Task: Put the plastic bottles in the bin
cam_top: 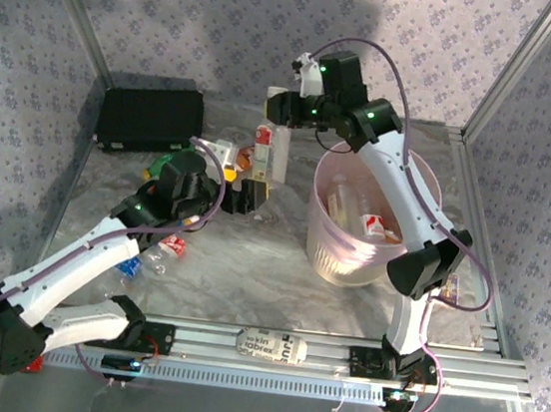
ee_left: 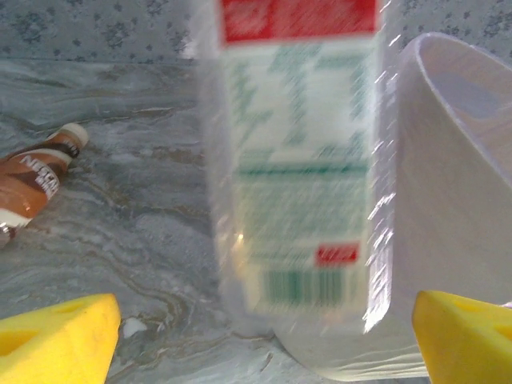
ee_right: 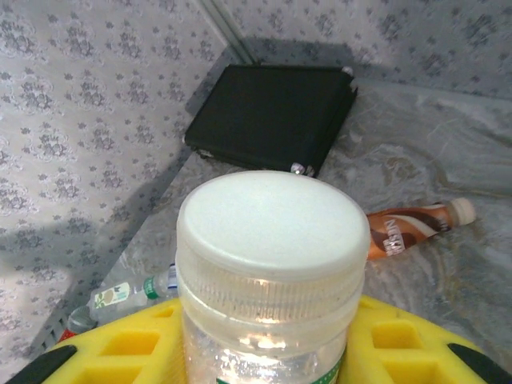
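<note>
Two pincers of mine meet at one bottle. Far left lies the flat black case [cam_top: 151, 115], then a brown bottle [ee_left: 36, 188] on its side. My left pincer [ee_left: 262, 332] is spread wide on either side of the upright white-capped bottle [ee_right: 270, 232]. My right pincer [ee_right: 268, 344] pinches its neck. Just right stands the pink bin [cam_top: 334, 259], with other bottles [cam_top: 366, 222] inside.

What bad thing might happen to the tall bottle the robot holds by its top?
1. The right tool pinches the tall clear bottle only just under its white cap, so it may swing or slip out.
2. The bottle is right beside the bin, so it might bump the wall when lifted over.
3. The left tool is open around the bottle's lower part and might knock it.
</note>
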